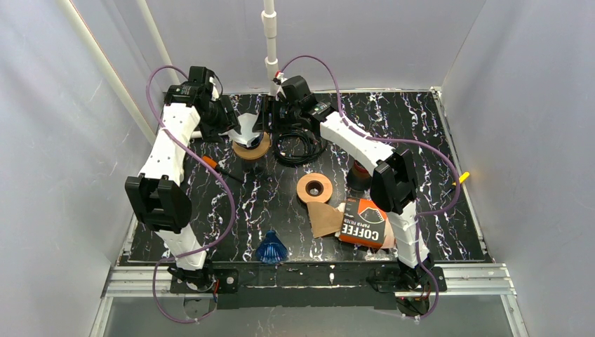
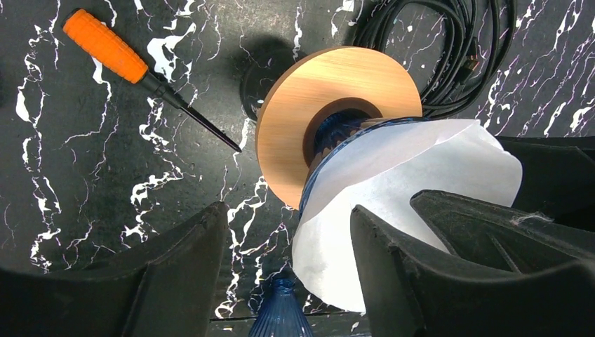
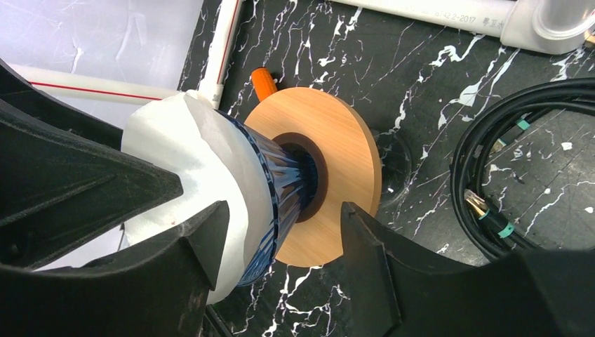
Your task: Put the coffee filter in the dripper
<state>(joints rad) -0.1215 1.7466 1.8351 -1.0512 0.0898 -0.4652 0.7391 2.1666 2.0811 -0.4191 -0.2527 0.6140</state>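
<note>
White paper filter point(image 3: 186, 151) lines the blue ribbed, wooden-collared dripper point(image 3: 281, 184), rim overhanging.

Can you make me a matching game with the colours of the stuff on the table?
Things:
1. screwdriver handle
2. paper filter
3. coiled cable
4. dripper's wooden ring

Colours:
A. black
B. light brown
C. orange
D. white

Pairs: 1-C, 2-D, 3-A, 4-B
</note>
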